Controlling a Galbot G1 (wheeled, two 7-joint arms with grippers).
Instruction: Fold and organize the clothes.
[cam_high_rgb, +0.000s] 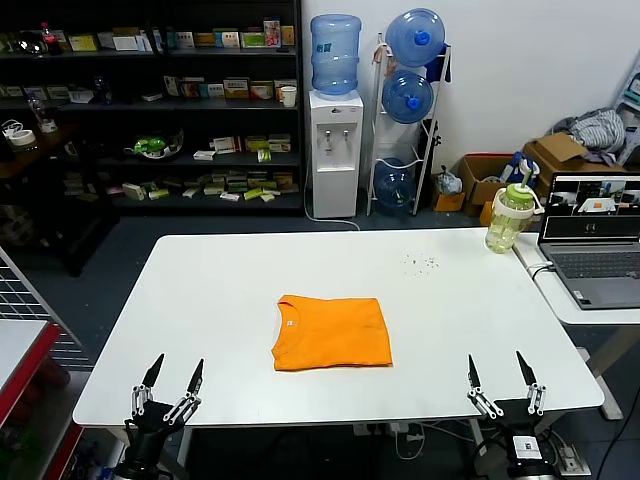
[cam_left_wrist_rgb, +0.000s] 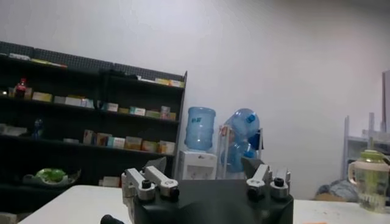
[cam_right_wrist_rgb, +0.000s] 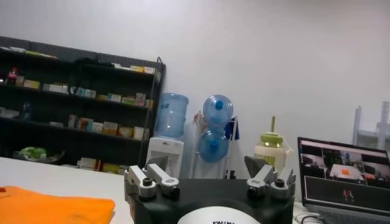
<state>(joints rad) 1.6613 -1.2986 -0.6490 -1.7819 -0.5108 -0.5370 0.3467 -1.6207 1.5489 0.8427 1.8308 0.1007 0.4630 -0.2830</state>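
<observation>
Orange T-shirt (cam_high_rgb: 332, 332) folded, lettering hidden.

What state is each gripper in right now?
Left gripper: open, empty, at the table's near edge.
Right gripper: open, empty, at the near edge too.

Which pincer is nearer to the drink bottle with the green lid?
The right pincer, at the table's near edge below the bottle. The left pincer sits at the opposite near corner.

One orange T-shirt (cam_high_rgb: 332, 332) lies on one white surface (cam_high_rgb: 200, 300). Two hands, left hand (cam_high_rgb: 171, 381) and right hand (cam_high_rgb: 500, 374). Four water jugs, one laptop (cam_high_rgb: 592, 240), one green-lidded bottle (cam_high_rgb: 508, 217).
</observation>
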